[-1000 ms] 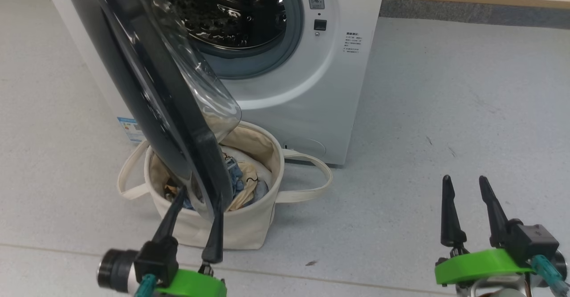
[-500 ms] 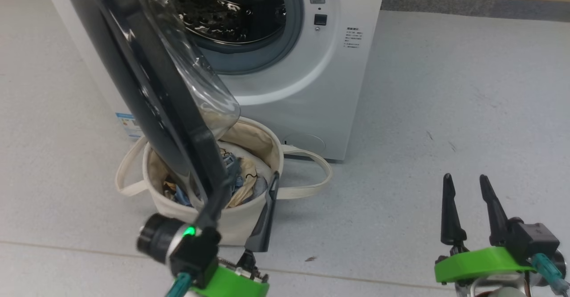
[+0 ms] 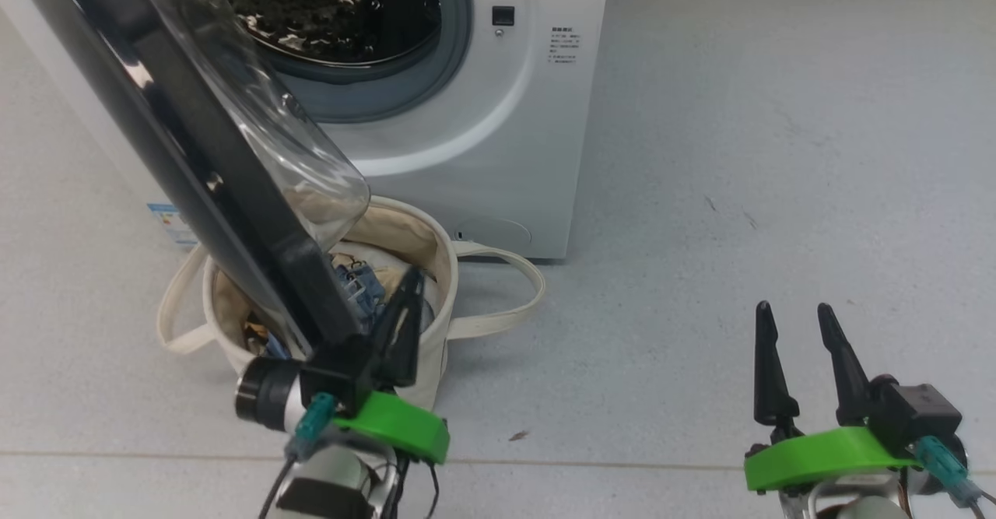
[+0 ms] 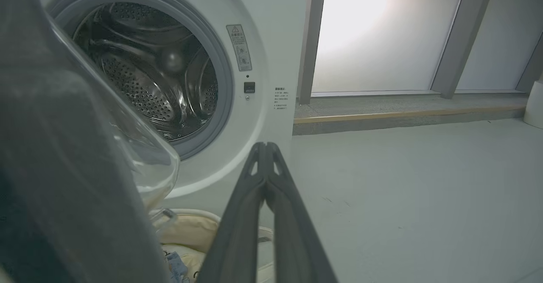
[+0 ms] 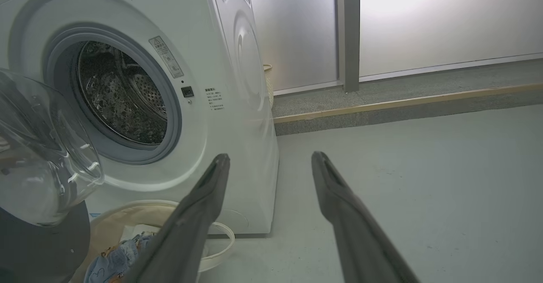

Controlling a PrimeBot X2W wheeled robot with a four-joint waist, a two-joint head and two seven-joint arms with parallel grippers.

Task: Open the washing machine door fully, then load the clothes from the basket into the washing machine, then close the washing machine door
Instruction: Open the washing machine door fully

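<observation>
Left tool (image 3: 414,276) has its two dark fingers pressed together with nothing between them, as the left wrist view (image 4: 265,145) also shows. It hangs over the open top of the basket (image 3: 437,348), fingers pointing toward the washing machine (image 3: 467,161). It sits just beside the lower edge of the washing machine door (image 3: 194,161); whether it touches that edge cannot be told.

Right tool (image 3: 794,306) stands with its fingers apart and empty, well away to the right over the bare grey floor (image 3: 700,192). The right wrist view (image 5: 270,156) shows the gap between them clearly.

The door is swung out from the machine's left side. Its black rim leans across the near side of the basket, and its clear glass bowl (image 3: 257,145) bulges toward the drum (image 3: 327,5). The drum opening is uncovered, and no garments are visible inside it.

The basket rests on the floor directly before the washer, below the opening, with one loop handle (image 3: 513,293) lying out to the right. The clothes (image 3: 359,285), blue and cream, lie inside it, partly hidden behind the door. A small blue label (image 3: 171,223) shows low at the machine's left corner.
</observation>
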